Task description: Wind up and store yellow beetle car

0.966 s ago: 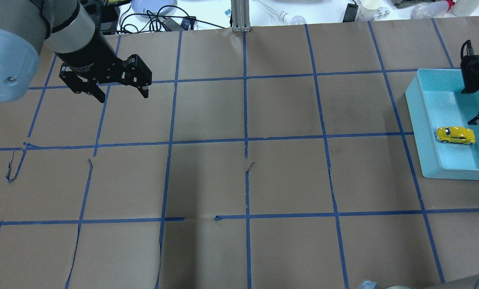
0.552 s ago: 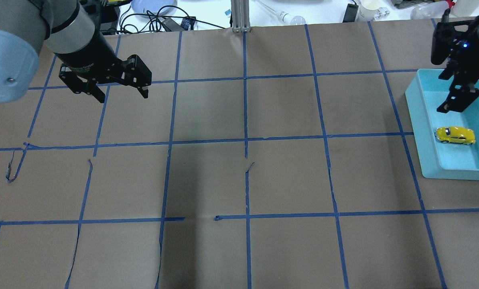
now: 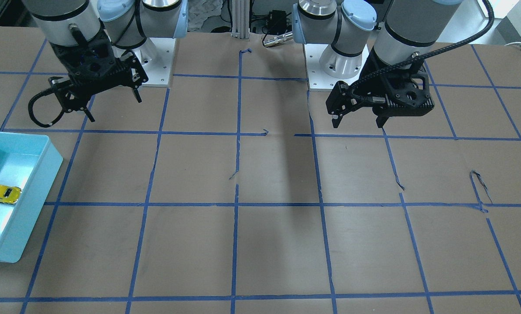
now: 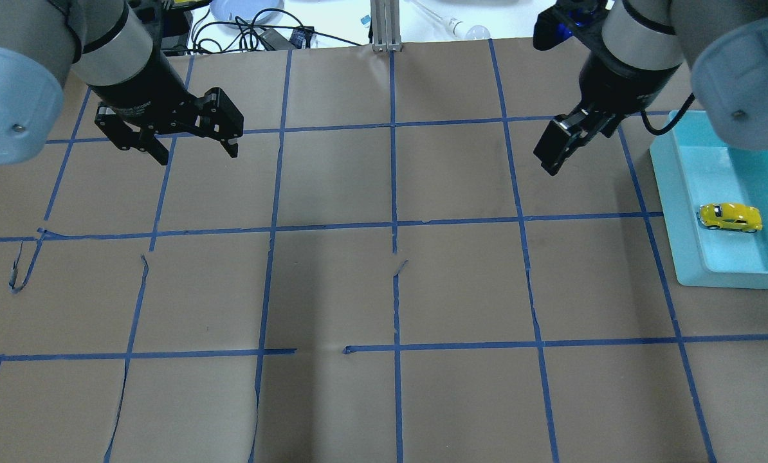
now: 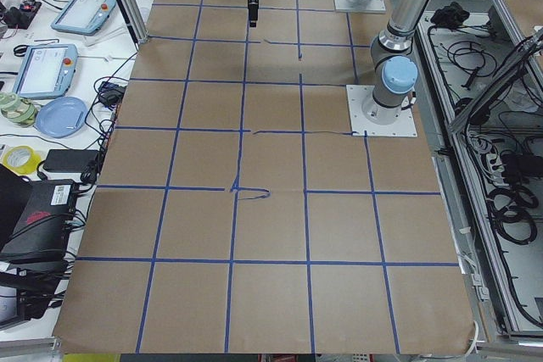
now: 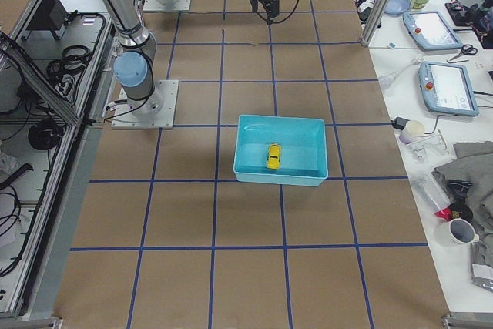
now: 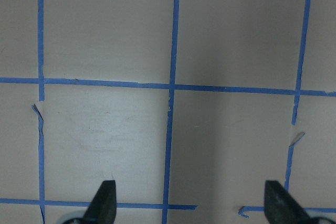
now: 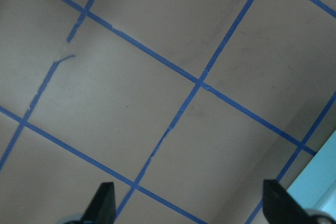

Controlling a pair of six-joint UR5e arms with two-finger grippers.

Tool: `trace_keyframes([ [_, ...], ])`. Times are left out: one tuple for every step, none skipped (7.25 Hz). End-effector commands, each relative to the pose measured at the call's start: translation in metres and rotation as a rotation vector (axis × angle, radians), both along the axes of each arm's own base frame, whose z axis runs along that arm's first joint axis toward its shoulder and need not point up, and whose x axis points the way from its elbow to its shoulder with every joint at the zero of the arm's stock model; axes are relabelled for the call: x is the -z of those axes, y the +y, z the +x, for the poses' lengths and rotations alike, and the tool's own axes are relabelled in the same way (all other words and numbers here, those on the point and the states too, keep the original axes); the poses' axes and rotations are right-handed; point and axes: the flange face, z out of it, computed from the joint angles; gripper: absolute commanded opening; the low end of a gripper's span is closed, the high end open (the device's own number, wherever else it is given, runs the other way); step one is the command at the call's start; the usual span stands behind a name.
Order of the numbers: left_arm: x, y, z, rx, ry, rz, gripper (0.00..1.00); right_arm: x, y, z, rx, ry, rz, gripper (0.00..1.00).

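Note:
The yellow beetle car (image 4: 730,217) lies on its wheels inside the light blue bin (image 4: 664,177) at the table's right edge. It also shows in the front view (image 3: 1,193) and the right side view (image 6: 273,156). My right gripper (image 4: 548,166) hangs open and empty over the brown table, left of the bin and apart from it. It also shows in the front view (image 3: 114,109). Its wrist view shows bare table and a corner of the bin (image 8: 320,182). My left gripper (image 4: 197,154) is open and empty over the table's far left, seen too in the front view (image 3: 358,124).
Brown paper with a blue tape grid covers the table, with loose tape ends (image 4: 20,270) at the left. A metal post (image 4: 384,26) and a bench with cables and bottles lie past the far edge. The arm bases (image 3: 155,65) stand at the robot's side.
My right gripper has risen from above the bin and swung left, away from the car, to over the table. The car stays in the bin. The left arm has not moved.

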Motion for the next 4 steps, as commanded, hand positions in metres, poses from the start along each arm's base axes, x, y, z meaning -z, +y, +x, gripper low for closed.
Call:
trace_keyframes([
  [0.001, -0.001, 0.0, 0.0, -0.001, 0.0, 1.0, -0.015, -0.004, 0.015, 0.292, -0.012, 0.018, 1.0],
  [0.001, -0.001, 0.0, 0.0, -0.004, 0.002, 1.0, -0.02, -0.01, 0.013, 0.338, -0.034, 0.018, 1.0],
  [0.002, -0.002, 0.002, 0.002, -0.027, 0.002, 1.0, -0.029, -0.013, 0.011, 0.351, -0.039, 0.005, 1.0],
  [0.003, -0.001, -0.001, 0.005, -0.029, 0.004, 1.0, -0.032, -0.011, 0.01, 0.43, -0.035, 0.03, 1.0],
])
